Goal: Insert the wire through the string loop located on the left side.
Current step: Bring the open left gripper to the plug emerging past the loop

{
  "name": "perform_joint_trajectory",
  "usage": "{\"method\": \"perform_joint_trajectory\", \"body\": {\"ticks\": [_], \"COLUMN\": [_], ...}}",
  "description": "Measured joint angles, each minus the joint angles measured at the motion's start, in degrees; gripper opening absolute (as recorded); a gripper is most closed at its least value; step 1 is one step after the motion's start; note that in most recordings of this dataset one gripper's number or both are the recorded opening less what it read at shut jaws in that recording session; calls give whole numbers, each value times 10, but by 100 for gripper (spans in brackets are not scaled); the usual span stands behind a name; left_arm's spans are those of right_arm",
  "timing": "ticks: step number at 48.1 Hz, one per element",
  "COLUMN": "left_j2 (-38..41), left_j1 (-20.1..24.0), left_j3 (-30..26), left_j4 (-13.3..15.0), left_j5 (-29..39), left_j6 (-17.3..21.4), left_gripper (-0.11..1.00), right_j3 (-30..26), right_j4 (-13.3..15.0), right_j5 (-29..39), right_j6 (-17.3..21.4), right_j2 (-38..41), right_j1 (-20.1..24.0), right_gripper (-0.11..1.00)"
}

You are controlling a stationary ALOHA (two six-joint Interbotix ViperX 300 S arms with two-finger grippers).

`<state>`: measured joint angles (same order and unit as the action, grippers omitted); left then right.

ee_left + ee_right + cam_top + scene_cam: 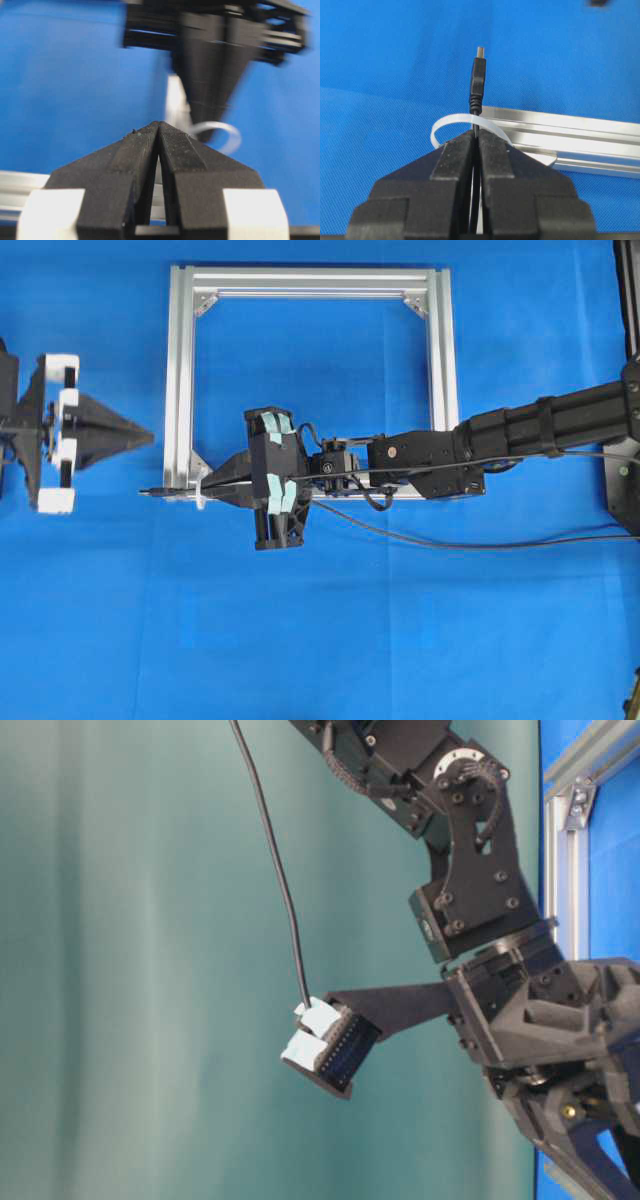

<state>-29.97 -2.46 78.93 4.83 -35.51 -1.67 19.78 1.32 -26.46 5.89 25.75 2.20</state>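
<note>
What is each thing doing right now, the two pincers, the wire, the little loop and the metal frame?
right pincer: shut on the wire, at the loop.
left pincer: shut, holding nothing, apart from the frame.
wire: plug end sticks out past the loop.
loop: fixed to the frame, wire through it.
frame: lying flat on the blue table.

table cover point(420, 640): bright blue, plain
frame point(180, 380): shiny silver with long grooves
string loop point(451, 122): milky white, a bit see-through
wire point(478, 80): black, with a small silver tip at 12 o'clock
right gripper point(475, 137): black, with pale green tape patches in the overhead view
left gripper point(159, 127): black with white blocks
back wall point(140, 970): dull green
</note>
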Motion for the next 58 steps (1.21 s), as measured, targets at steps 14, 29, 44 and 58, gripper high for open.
{"method": "perform_joint_trajectory", "body": {"ticks": [14, 29, 44, 58], "left_j2": [0, 2, 4, 1], "left_j1": [-50, -52, -52, -52], "left_j3": [0, 0, 0, 0], "left_j4": [0, -2, -5, -5], "left_j5": [0, 0, 2, 20], "left_j6": [0, 10, 3, 2], "left_gripper": [0, 0, 27, 91], "right_j3": [0, 0, 0, 0], "right_j4": [0, 0, 0, 0], "right_j5": [0, 0, -1, -1], "right_j6": [0, 0, 0, 0], "right_j2": [0, 0, 0, 0], "right_j1": [0, 0, 0, 0], "right_gripper": [0, 0, 0, 0]}}
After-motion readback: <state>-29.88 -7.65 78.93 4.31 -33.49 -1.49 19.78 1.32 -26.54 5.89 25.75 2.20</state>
